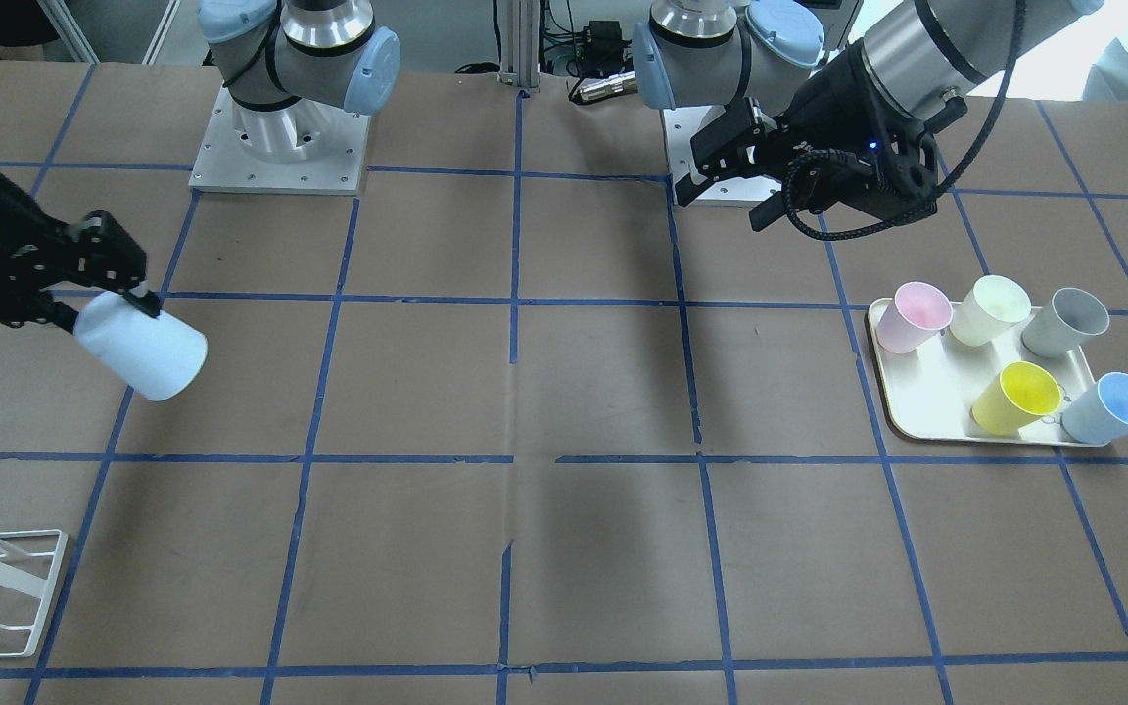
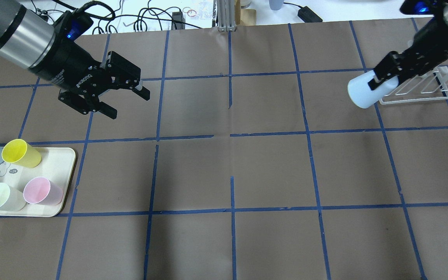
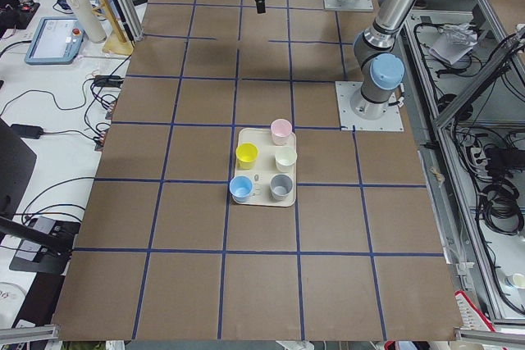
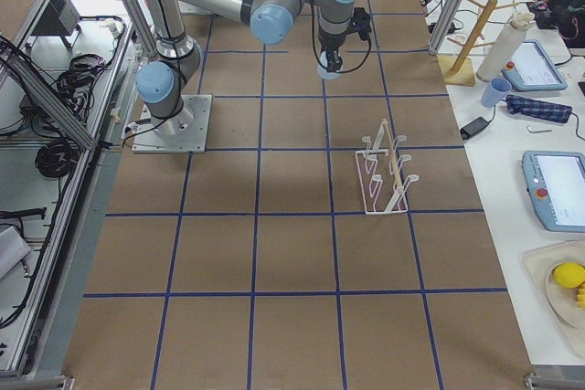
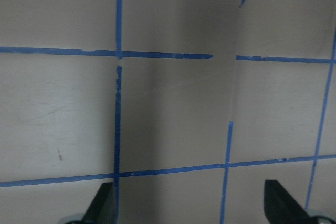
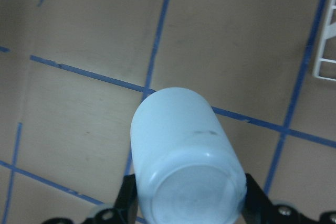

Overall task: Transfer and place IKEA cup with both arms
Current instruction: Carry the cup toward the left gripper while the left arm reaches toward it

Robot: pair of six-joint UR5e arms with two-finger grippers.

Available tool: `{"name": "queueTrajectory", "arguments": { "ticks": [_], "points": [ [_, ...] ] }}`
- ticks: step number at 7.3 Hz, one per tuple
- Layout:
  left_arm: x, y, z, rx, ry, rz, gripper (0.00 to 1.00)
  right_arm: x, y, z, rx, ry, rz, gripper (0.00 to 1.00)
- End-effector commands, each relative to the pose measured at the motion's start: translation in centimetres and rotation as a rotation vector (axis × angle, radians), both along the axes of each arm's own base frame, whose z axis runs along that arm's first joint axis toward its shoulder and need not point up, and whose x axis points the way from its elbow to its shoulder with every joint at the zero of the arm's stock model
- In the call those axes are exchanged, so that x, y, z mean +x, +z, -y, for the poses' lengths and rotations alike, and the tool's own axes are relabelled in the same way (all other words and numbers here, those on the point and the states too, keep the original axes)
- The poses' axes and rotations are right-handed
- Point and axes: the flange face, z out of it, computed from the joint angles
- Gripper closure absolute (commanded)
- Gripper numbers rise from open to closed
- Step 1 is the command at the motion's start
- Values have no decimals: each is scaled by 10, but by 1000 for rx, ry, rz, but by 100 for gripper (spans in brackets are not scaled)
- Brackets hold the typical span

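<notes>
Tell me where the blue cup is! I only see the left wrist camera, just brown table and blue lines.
Observer: The right gripper holds the IKEA cup in the air, tipped sideways, over the robot's right end of the table.
Operator: Is my gripper holding anything?
Observer: No, the left gripper is open and empty, above the table.
Operator: Are there more cups?
Observer: Five stand on a tray on the robot's left side. One of them is a second blue cup.
</notes>
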Motion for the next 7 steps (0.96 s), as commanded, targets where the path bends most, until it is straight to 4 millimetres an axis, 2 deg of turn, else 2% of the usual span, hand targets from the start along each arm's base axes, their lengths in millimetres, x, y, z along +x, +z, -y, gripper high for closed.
{"name": "queueTrajectory", "arguments": {
  "ticks": [1, 2, 3, 4, 5, 6, 7],
  "points": [
    [19, -7, -11, -2, 32, -295, 0, 107, 9, -13, 82, -98, 173, 100],
    [20, -14, -16, 10, 65, -383, 0, 131, 27, -19, 105, -169, 358, 100],
    [20, -31, -24, 16, 74, -464, 0, 146, 36, -22, 158, -196, 539, 100],
    [23, -55, -31, 22, 100, -558, 0, 153, 41, -24, 187, -207, 637, 100],
    [22, -67, -32, 30, 175, -649, 0, 158, 37, -24, 240, -234, 754, 100],
    [20, -69, -33, 28, 194, -674, 0, 165, 21, -28, 304, -277, 890, 100],
    [25, -83, -28, 27, 198, -690, 0, 167, -1, -32, 351, -312, 966, 100]
  ]
}}
